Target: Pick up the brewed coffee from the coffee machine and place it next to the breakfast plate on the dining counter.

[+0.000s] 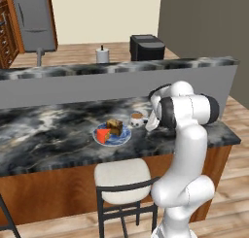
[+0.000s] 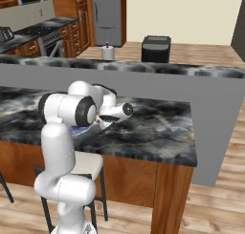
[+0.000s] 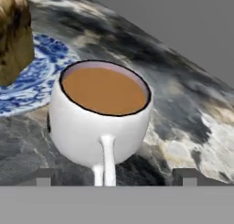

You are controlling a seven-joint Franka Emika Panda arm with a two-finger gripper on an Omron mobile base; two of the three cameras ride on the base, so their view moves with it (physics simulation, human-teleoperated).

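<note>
The long bench [image 1: 58, 130] with its black-and-grey marbled stone top carries the small round blue plate [image 1: 112, 135] bearing a brown cake piece and a red-orange wedge. Just beside that plate stands the small white mug of brown coffee [image 3: 101, 113], upright. The claw [image 3: 114, 177] straddles the mug, fingertips [image 3: 43, 177] apart, clear of its sides.

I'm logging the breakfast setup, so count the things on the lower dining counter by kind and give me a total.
Mugs of coffee: 1, the mug
Plates: 1, the blue plate
Food pieces on that plate: 2, the brown cake piece and the red-orange wedge
Total: 4
</note>
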